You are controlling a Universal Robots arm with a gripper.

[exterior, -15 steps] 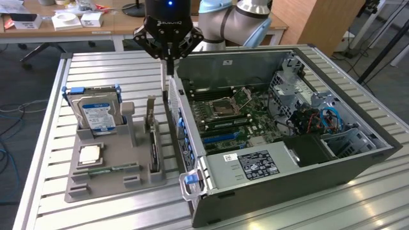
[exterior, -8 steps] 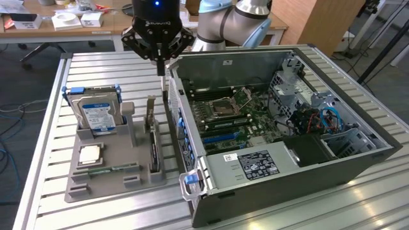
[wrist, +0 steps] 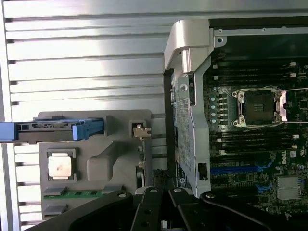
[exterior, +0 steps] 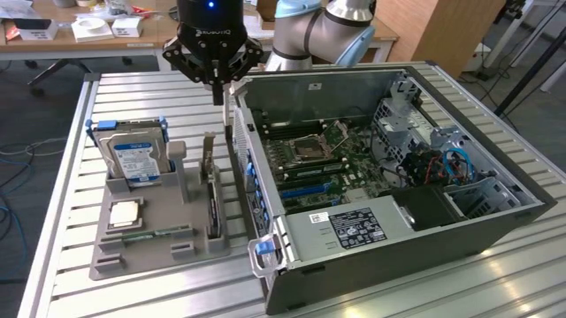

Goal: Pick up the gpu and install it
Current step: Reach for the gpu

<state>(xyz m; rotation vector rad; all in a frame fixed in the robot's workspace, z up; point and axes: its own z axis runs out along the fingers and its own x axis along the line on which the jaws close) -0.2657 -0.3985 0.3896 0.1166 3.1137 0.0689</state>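
Note:
The gpu stands edge-on in a slot of the grey holder, its narrow grey bracket strip pointing up, close beside the open computer case. My gripper hangs well above the card's bracket end, fingers pointing down and drawn together to a narrow tip, holding nothing. In the wrist view the gpu runs as a thin dark line along the right side of the holder, with the gripper's black links over it.
The holder also carries a silver blue-labelled hard drive, a processor chip and a green memory stick. The motherboard lies exposed inside the case. Everything rests on a slatted metal table; desks stand behind.

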